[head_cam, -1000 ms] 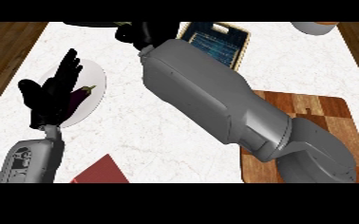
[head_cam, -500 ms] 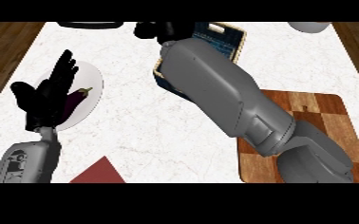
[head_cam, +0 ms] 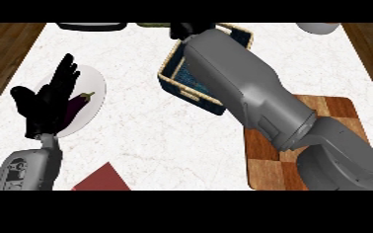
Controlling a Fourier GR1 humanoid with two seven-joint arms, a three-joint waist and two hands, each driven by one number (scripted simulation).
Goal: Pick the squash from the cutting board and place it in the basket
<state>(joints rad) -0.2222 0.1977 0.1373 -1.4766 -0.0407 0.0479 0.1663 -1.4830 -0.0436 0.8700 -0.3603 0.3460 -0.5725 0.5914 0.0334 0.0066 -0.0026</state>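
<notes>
Right robot hand (head_cam: 191, 29) over basket (head_cam: 169, 69) — fingers, most of squash hidden.

The right forearm (head_cam: 247, 94) is extended diagonally over the basket (head_cam: 169, 74), with the right hand (head_cam: 191, 29) seen at the basket's far end, its fingers obscured. The left hand (head_cam: 47, 103) is held open, fingers up, well left of the basket.

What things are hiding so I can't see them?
- Squash: barely visible in the head view; the right robot hand is mostly hidden by its own forearm.
- Basket inside: covered by the forearm.
- Eggplant: partly behind the left robot hand.
- Cutting board: partly covered.
</notes>
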